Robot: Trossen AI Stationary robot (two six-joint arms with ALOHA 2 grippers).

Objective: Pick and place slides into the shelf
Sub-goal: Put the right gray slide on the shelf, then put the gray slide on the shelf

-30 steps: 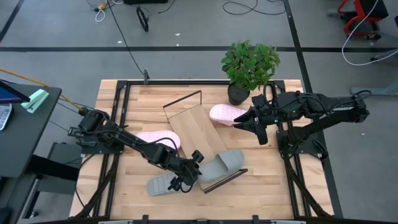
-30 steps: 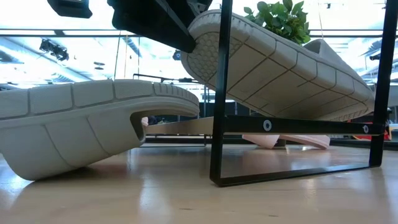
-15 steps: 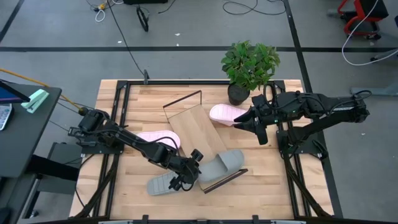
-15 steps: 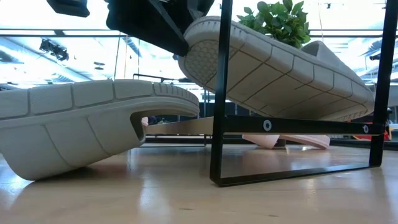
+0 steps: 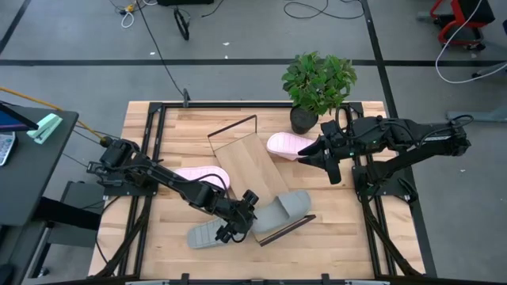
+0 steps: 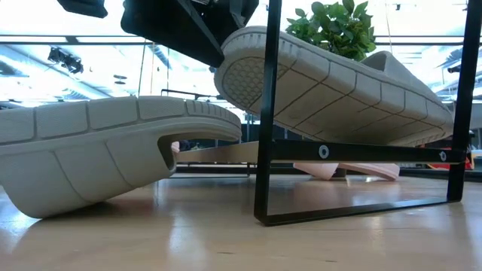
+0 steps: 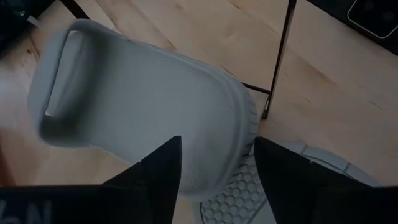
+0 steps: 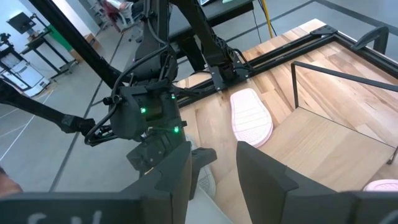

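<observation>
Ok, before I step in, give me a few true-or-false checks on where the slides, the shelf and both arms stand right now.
1. The left end effector grips a grey-green slide by its heel end. True.
2. That slide lies flat on the shelf. False: in the low view it tilts, heel end raised, across the shelf's near wire frame.
3. The other grey-green slide is on the tabletop, beside the shelf. True.
4. Both pink slides are on the shelf. False: one pink slide lies on the table on the left arm's side, the other by the plant.
5. The right end effector holds a pink slide. False: it hovers near one, empty.
</observation>
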